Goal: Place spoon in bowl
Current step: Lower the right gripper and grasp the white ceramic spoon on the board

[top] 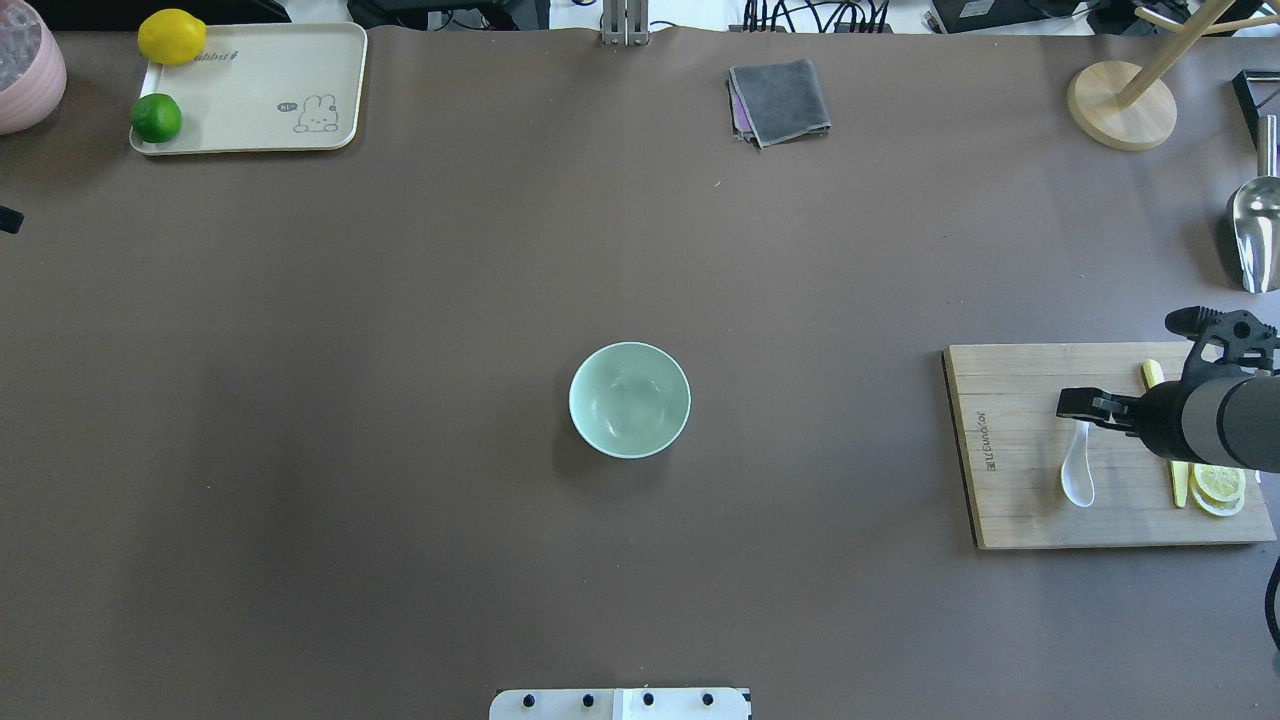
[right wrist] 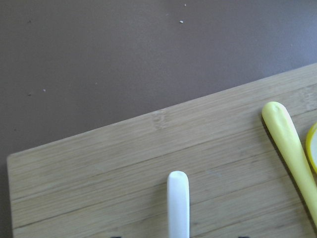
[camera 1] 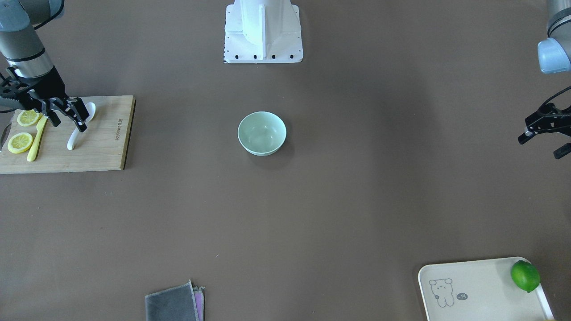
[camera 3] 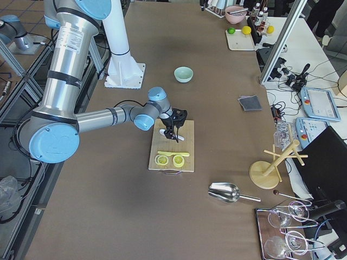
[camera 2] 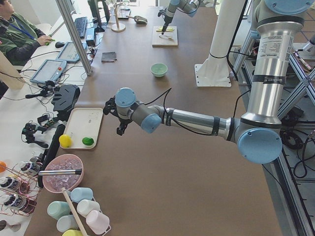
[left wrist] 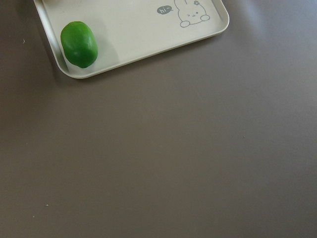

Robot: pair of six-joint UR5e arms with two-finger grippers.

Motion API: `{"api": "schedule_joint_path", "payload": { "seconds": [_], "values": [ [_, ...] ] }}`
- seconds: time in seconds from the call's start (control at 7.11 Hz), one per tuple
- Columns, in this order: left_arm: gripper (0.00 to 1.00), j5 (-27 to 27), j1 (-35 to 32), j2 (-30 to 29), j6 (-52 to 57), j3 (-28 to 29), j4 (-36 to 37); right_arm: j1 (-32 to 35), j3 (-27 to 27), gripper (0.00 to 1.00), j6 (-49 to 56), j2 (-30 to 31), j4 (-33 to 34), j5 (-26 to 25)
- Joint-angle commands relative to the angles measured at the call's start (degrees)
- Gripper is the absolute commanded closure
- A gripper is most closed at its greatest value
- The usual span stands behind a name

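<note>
The white spoon lies on a wooden cutting board at the robot's right end of the table; its handle also shows in the right wrist view. My right gripper is open and hovers low over the spoon, with its fingers on either side of the handle. In the overhead view the right gripper covers the handle's far end. The mint-green bowl stands empty mid-table, far from both grippers. My left gripper is open and empty, off at the other end of the table.
A yellow plastic knife and lemon slices lie on the board beside the spoon. A cream tray holds a lime. A grey cloth lies at the far edge. The robot base is behind the bowl.
</note>
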State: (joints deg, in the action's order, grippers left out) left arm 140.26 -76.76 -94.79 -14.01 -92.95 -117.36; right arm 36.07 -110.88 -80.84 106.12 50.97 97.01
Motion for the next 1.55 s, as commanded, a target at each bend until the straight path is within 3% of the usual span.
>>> {"api": "schedule_joint_path", "payload": {
  "seconds": [0.0, 0.14, 0.28, 0.42, 0.84, 0.98, 1.12, 1.41],
  "values": [
    [0.02, 0.0, -0.1, 0.0, 0.2, 0.1, -0.1, -2.8, 0.9, 0.20, -2.0, 0.0, 0.0, -2.7],
    [0.02, 0.1, -0.1, 0.2, 0.1, 0.1, -0.3, -3.6, 0.9, 0.41, -4.4, 0.0, 0.0, -3.8],
    [0.02, 0.1, -0.1, 0.7, 0.1, 0.0, -0.7, -4.7, 0.9, 0.74, -6.4, -0.1, 0.0, -5.3],
    [0.02, 0.1, -0.1, 0.7, 0.1, 0.0, -0.8, -4.9, 0.9, 1.00, -6.4, -0.1, 0.2, -5.4],
    [0.02, 0.1, 0.0, 0.8, 0.1, 0.1, -0.8, -4.7, -1.8, 1.00, -6.4, -0.7, 1.1, -4.8],
    [0.02, 0.1, 0.0, 0.8, 0.1, 0.1, -0.8, -4.7, -5.2, 1.00, -6.4, -3.1, 6.8, -4.7],
    [0.02, 0.1, 0.0, 0.8, 0.1, 0.1, -0.8, -4.7, -7.5, 1.00, -8.4, -9.8, 16.6, -4.7],
    [0.02, 0.1, 0.1, 0.7, -0.1, 0.2, -0.8, -5.9, -6.8, 1.00, -16.3, -30.8, 41.6, -5.1]
  ]
}}
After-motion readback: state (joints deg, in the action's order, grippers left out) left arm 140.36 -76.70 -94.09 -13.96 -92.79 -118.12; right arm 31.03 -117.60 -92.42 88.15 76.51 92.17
